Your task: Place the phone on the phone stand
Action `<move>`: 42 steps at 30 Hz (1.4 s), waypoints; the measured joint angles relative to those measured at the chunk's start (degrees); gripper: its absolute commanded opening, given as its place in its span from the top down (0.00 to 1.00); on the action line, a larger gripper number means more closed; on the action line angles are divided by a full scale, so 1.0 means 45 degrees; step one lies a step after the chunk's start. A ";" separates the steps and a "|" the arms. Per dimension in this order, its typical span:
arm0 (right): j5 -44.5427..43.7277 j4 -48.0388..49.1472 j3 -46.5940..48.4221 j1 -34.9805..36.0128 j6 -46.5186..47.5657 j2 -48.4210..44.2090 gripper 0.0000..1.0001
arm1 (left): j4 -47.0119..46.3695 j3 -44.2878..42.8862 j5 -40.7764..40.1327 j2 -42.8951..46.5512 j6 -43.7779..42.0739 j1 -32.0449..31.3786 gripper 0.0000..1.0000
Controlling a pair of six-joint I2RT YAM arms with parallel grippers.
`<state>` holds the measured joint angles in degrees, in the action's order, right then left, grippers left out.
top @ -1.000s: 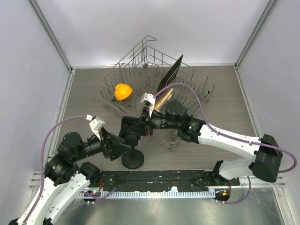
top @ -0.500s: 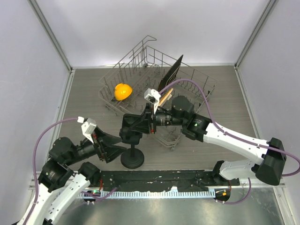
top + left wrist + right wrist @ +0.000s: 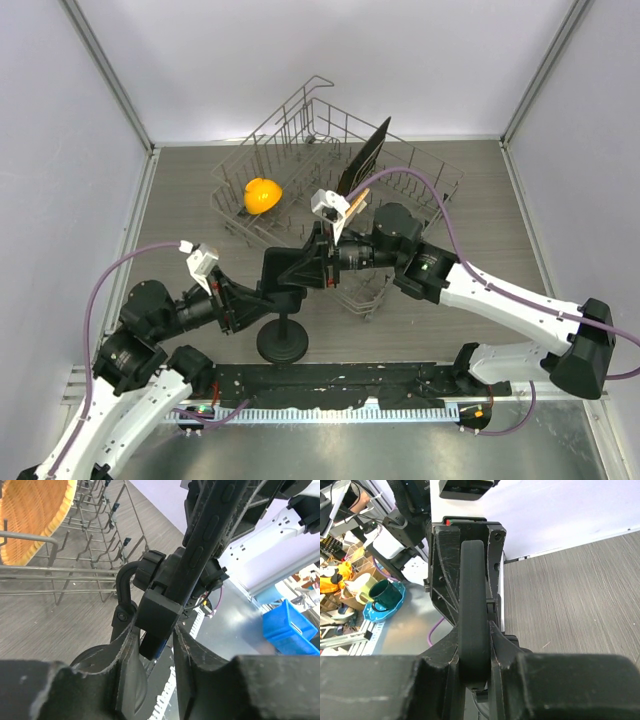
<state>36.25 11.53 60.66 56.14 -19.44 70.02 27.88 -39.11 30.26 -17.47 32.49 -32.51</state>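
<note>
From above, the wire dish rack (image 3: pixel 300 104) sits at the far middle of the table (image 3: pixel 180 210). It holds an orange bowl (image 3: pixel 262 194) in its left part and a thin black board (image 3: pixel 366 156) standing on edge further right. Nearer, the phone stand (image 3: pixel 283 343) rests on its round base. The right gripper (image 3: pixel 284 275) reaches in over it from the right and the left gripper (image 3: pixel 262 298) meets it from the left. The phone (image 3: pixel 472 611) shows as a black slab between the grippers in this view.

The left wrist view shows the phone edge-on, its side buttons toward the camera. Its long axis slants from upper right down into the stand's clip (image 3: pixel 159 604). The left fingers (image 3: pixel 126 647) stand apart on either side of the clip's lower end, close against it; I cannot tell if they press. The orange bowl lies in the rack at far left, and a blue bin (image 3: pixel 289 629) sits off to the right.

The right wrist view shows the phone's thin edge straight on, long axis running away from the camera toward the left gripper, with the right fingers (image 3: pixel 442 672) clamped on its flat sides.
</note>
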 measured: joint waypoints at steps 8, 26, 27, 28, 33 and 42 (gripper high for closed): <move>0.0510 0.0087 0.0000 -0.0087 -0.0364 -0.0010 0.99 | -0.0330 0.0155 0.1005 0.0044 -0.0529 0.0010 1.00; 0.0510 0.1243 0.0044 0.0068 0.1870 0.1778 0.99 | 0.3303 -0.3434 -0.3070 0.1224 -0.1802 -0.0005 0.19; 0.0539 0.1239 0.0092 0.0068 0.2171 0.2176 0.99 | 0.3424 -0.3789 -0.3371 0.1224 -0.1909 -0.0005 0.23; 0.0588 0.1234 0.0141 0.0068 0.2458 0.2501 0.99 | 0.3502 -0.4065 -0.3628 0.1219 -0.1991 -0.0005 0.23; 0.0986 0.0792 0.0350 0.0097 0.4051 0.3235 0.99 | 0.3526 -0.4677 -0.4260 0.0777 -0.2336 -0.0005 0.23; 0.1797 -0.0865 0.0733 0.0423 0.6907 0.3186 0.99 | 0.3254 -0.3925 -0.3128 -0.1729 -0.3662 -0.0005 0.22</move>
<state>44.34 7.64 63.96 58.04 11.64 84.36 42.52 -56.77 16.19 -25.26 16.01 -32.53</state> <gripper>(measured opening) 0.220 0.812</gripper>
